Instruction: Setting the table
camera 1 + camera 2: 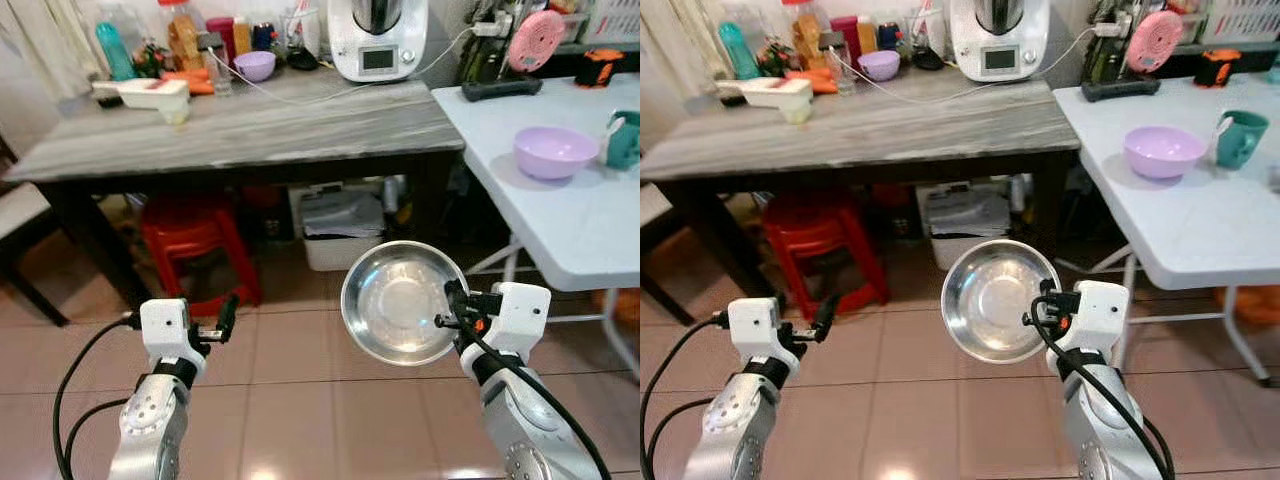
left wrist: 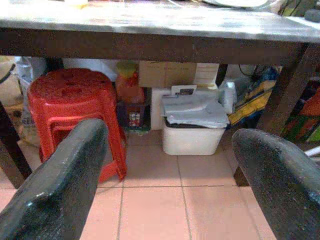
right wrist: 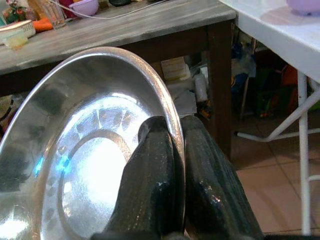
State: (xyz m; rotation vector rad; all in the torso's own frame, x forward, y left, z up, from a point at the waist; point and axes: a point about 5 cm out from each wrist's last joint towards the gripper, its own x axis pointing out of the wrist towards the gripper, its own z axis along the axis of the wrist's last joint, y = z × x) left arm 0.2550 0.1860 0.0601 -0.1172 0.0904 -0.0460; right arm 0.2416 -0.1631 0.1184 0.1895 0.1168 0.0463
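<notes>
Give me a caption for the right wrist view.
Right tool pinching a steel bowl's rim.

Steel bowl (image 1: pixel 402 302): round, shiny, shallow, empty. Held off the floor in the right tool (image 1: pixel 447 305), rim pinched between both fingers, one inside and one outside. It juts sideways from the fingertips toward the left tool's (image 1: pixel 226 320) side, tilted, with its hollow facing up toward the head camera.
</notes>
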